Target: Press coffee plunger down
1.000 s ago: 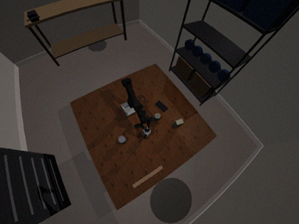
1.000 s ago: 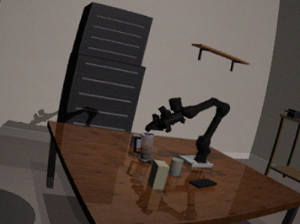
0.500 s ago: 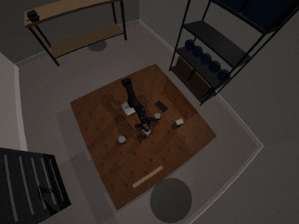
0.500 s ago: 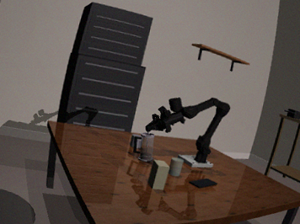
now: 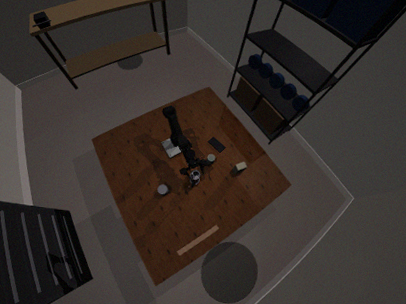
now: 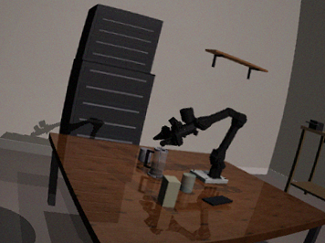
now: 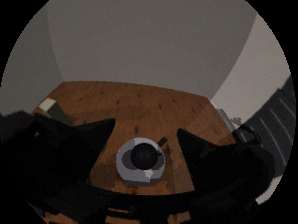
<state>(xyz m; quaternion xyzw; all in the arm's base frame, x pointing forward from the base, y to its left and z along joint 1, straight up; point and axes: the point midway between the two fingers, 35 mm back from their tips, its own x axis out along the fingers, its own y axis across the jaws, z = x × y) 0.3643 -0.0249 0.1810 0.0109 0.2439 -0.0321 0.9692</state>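
Exterior view, left to right. A dark cup stands at the rear of the table, just beside the press. The press stands upright near mid-table; its knob sits low on the lid, so the plunger appears fully down. The gripper hangs just above it with jaws spread wide, holding nothing. Further right are a pale box, a grey cup and a flat black slab.

In the wrist view the press sits centred between the two fingers, apart from both.

Assessment: the release appears complete. To finish well, lift straight up, keeping the jaws wide and centred so neither finger brushes the lid or knob. Any sideways drift before clearing the top risks nudging the press.
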